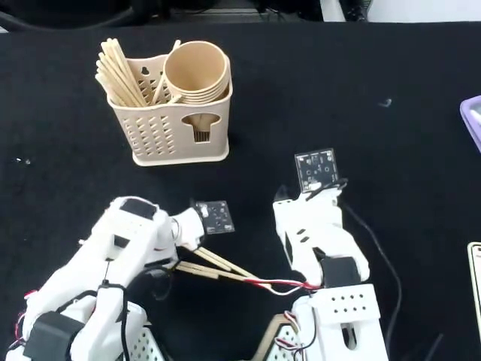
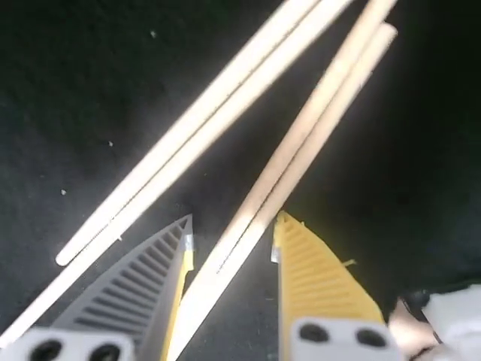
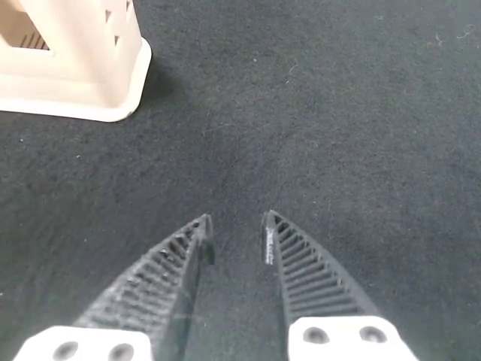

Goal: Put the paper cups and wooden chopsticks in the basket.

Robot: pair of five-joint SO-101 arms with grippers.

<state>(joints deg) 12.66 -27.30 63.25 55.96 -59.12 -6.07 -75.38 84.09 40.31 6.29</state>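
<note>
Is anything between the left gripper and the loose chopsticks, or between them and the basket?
Nothing visible. The left gripper, open, straddles one chopstick pair; only bare table lies between these and the basket.

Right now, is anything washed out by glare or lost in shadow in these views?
Left wrist view: the chopsticks inside the left gripper glare nearly white, grain washed out. High view: the black table is evenly lit, no hard shadows. Right wrist view: the basket is bright but keeps its detail.

Covered and cut-off parts
The loose chopsticks [image 1: 225, 262] at lower centre are partly hidden under the left arm [image 1: 128, 241]. The frame edge crops a purple object at far right.
</note>
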